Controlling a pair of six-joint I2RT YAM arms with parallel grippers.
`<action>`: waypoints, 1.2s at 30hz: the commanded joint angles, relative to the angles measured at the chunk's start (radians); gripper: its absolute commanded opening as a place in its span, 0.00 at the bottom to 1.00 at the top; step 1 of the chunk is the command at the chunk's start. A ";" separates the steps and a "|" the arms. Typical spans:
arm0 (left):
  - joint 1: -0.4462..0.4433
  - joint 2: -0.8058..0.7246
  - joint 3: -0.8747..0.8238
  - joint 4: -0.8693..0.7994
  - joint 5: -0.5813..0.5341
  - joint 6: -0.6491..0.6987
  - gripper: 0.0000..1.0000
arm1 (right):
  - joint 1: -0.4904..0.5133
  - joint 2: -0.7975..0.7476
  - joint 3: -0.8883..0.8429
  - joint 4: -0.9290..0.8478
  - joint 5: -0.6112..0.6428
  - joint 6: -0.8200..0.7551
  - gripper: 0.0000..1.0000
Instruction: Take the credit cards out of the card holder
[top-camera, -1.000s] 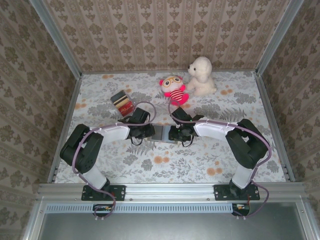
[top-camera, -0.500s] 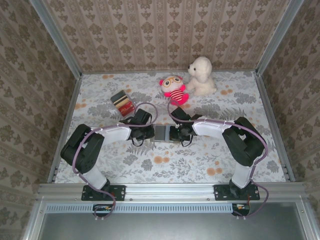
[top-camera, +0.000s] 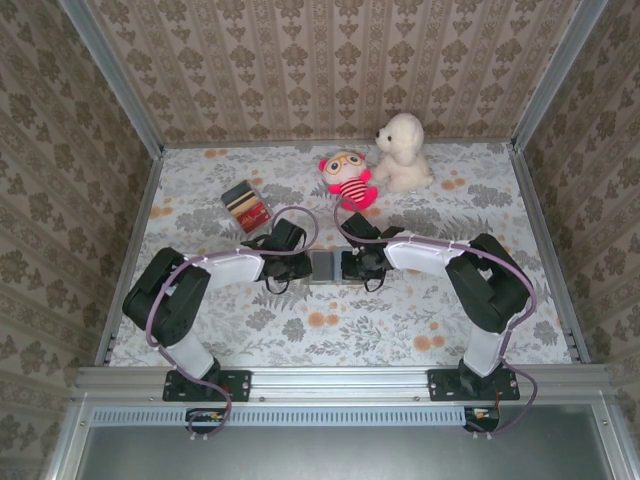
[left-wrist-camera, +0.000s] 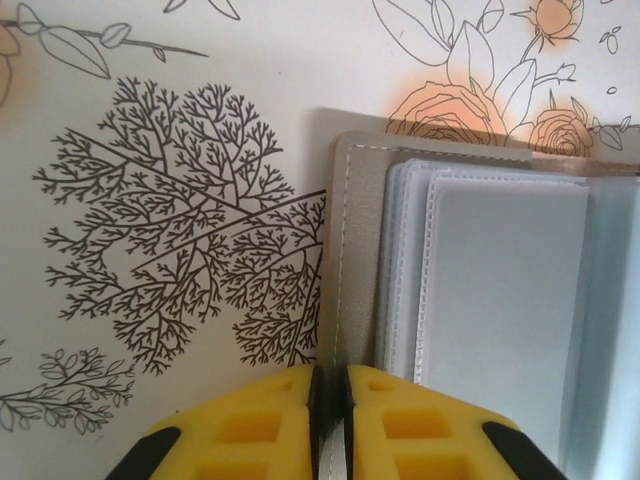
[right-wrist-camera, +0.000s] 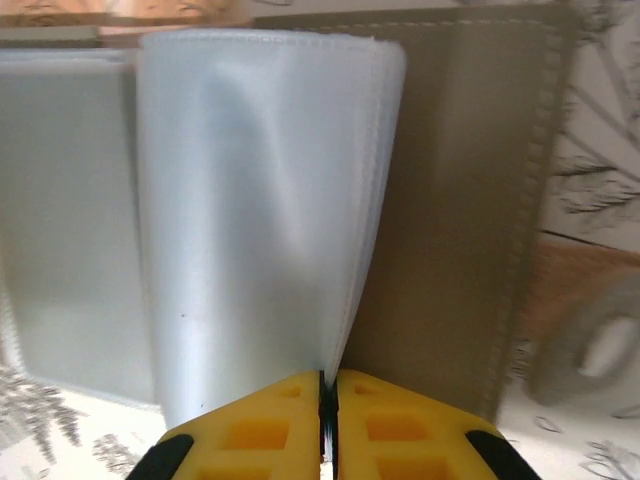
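on the left of the floral table (top-camera: 200, 330), towards the back, lies a small stack of credit cards (top-camera: 245, 206), with red, gold-brown and dark faces showing. it sits close behind the left arm.

the left gripper (top-camera: 300, 266) reaches in low over the table to the left edge of the card holder (top-camera: 325, 267), which lies open and flat at the middle of the table between the two arms. in the left wrist view the yellow fingers (left-wrist-camera: 250, 420) of the left gripper (left-wrist-camera: 330, 375) are pressed nearly together, with the stitched grey edge of the card holder (left-wrist-camera: 355, 250) running in between them. just right of that edge, pale bluish plastic sleeves (left-wrist-camera: 500, 270) lie stacked flat on the leaf.

the right gripper (top-camera: 348, 266) meets the holder from the opposite side. in the right wrist view its yellow fingers (right-wrist-camera: 400, 420) are pinched tight on a bunch of translucent sleeves (right-wrist-camera: 260, 200), which lift and curl up off the grey-brown leaf of the card holder (right-wrist-camera: 460, 200). whether any card sits inside those sleeves cannot be told.

behind the right gripper, at the back of the table, a red and pink owl plush (top-camera: 347, 178) sits upright, and just to its right, touching or nearly so, a white dog plush (top-camera: 401, 152).
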 joint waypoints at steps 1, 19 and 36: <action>-0.012 -0.047 0.003 -0.034 0.020 0.001 0.22 | -0.007 -0.052 0.020 -0.087 0.102 -0.039 0.16; 0.004 -0.087 -0.018 0.135 0.124 -0.104 0.38 | 0.003 -0.063 0.083 -0.004 -0.192 -0.047 0.30; 0.012 -0.001 0.010 0.082 0.135 -0.128 0.38 | -0.006 0.075 0.101 -0.038 -0.145 -0.031 0.24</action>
